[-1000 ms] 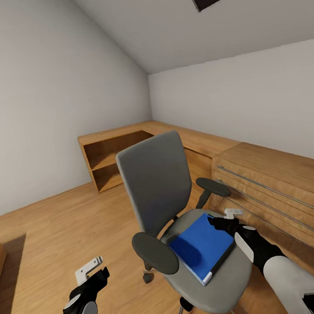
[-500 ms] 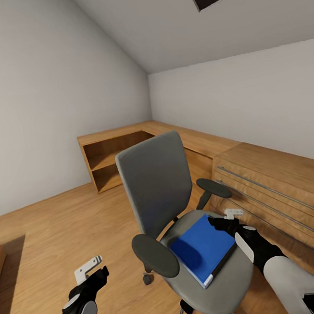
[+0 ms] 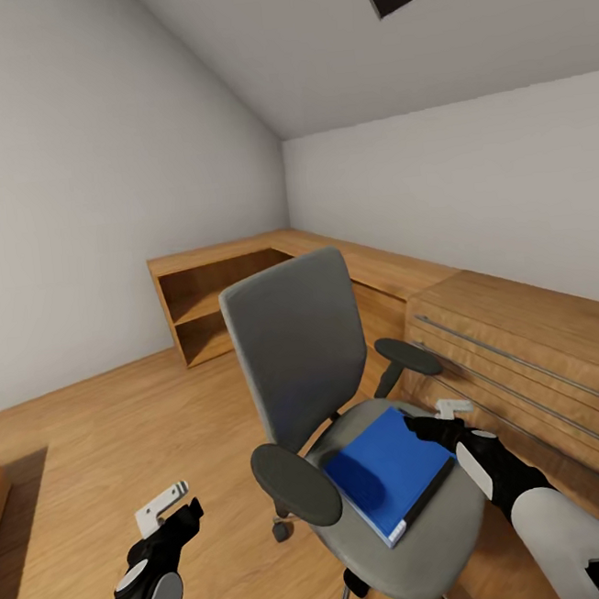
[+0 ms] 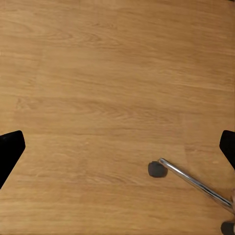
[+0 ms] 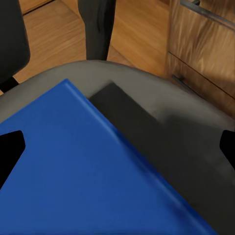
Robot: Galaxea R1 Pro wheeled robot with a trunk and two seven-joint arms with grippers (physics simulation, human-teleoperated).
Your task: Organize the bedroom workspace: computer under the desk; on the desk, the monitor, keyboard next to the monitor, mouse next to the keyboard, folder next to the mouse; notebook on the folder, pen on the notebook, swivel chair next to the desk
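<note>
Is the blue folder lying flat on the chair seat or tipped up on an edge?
Flat: the blue folder lies cover-up on the grey swivel chair seat, closed, spine toward the seat's front.

wood floor | chair caster | chrome leg

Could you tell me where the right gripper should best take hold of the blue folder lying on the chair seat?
Probably at the folder's edge nearest the right gripper, coming from the drawer side. It lies flat on the chair seat, so only its thin edges offer a hold, and the open gripper is already over that corner. The armrest blocks the opposite side.
</note>
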